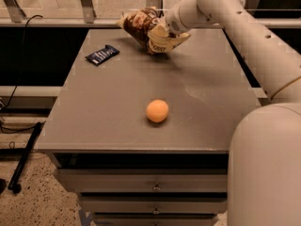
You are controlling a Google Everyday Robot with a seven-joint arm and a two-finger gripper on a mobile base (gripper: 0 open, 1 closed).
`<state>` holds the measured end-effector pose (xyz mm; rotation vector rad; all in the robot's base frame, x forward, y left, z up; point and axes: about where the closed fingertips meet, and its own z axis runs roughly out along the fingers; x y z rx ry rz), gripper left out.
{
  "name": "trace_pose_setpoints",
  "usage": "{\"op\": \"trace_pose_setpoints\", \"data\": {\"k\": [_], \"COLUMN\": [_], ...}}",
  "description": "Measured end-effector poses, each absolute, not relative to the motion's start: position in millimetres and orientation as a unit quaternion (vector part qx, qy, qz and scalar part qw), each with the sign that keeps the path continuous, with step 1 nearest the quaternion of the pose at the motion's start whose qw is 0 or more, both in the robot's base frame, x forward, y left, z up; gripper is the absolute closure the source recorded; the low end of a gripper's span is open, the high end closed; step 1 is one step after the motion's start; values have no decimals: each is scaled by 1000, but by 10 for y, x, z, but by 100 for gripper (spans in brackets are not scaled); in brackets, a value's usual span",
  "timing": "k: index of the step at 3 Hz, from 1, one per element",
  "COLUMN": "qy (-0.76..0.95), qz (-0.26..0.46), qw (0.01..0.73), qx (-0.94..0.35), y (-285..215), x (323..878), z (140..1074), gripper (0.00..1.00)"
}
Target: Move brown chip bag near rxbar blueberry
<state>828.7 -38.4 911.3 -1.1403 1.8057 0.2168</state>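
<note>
Brown chip bag (139, 22) clamped in pincer (161, 36) over table's (117, 102) far side.

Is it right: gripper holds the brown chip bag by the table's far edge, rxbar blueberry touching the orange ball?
No. Camera view shows the rxbar blueberry well apart from the orange ball, near the table's far-left corner. The gripper holds the brown chip bag by the far edge.
</note>
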Motion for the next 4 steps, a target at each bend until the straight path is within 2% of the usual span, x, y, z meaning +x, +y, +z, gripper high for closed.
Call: {"op": "trace_pose_setpoints", "data": {"k": [3,4], "qy": [718,719], "qz": [154,174], "qw": [452,435], "qx": [-506,-513], "y": [361,526], "x": [8060,7991], "z": [9141,9050], "gripper": [100,84]}}
